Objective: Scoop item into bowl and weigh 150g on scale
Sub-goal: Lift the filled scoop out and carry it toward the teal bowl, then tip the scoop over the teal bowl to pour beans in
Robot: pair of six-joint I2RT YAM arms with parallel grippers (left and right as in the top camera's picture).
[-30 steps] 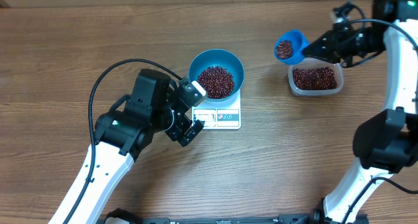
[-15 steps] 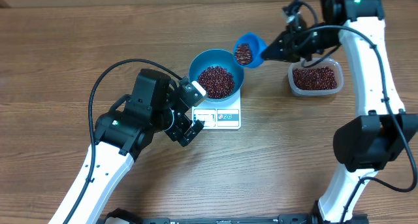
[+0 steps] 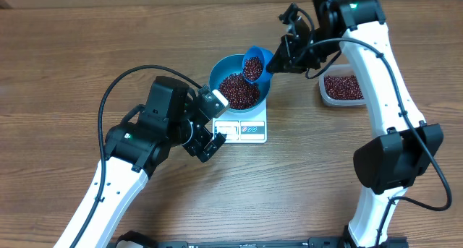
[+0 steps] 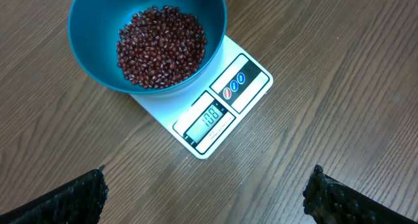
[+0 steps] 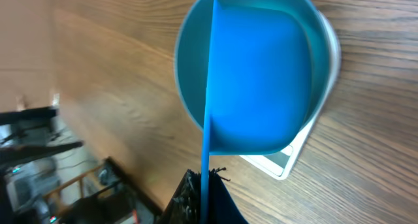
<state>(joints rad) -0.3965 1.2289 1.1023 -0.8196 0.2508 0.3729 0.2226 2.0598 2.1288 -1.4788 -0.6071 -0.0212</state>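
The blue bowl (image 3: 223, 63) stands on the white scale (image 3: 247, 129) and holds a heap of dark red-brown beans (image 3: 237, 91). My right gripper (image 3: 279, 59) is shut on the handle of a small blue scoop (image 3: 254, 66). The scoop is loaded with beans and tilts over the bowl's right rim. In the right wrist view the scoop's underside (image 5: 261, 80) covers most of the bowl (image 5: 183, 74). My left gripper (image 3: 214, 122) stands open and empty just left of the scale. The left wrist view shows the bowl (image 4: 88, 28), its beans (image 4: 160, 46) and the scale's lit display (image 4: 210, 115).
A clear plastic tub (image 3: 341, 87) with more beans sits right of the scale, partly under my right arm. A black cable (image 3: 119, 85) loops from the left arm over the wooden table (image 3: 72, 53).
My right arm has carried the loaded scoop left from above the tub to over the bowl's right rim. The left arm has not moved.
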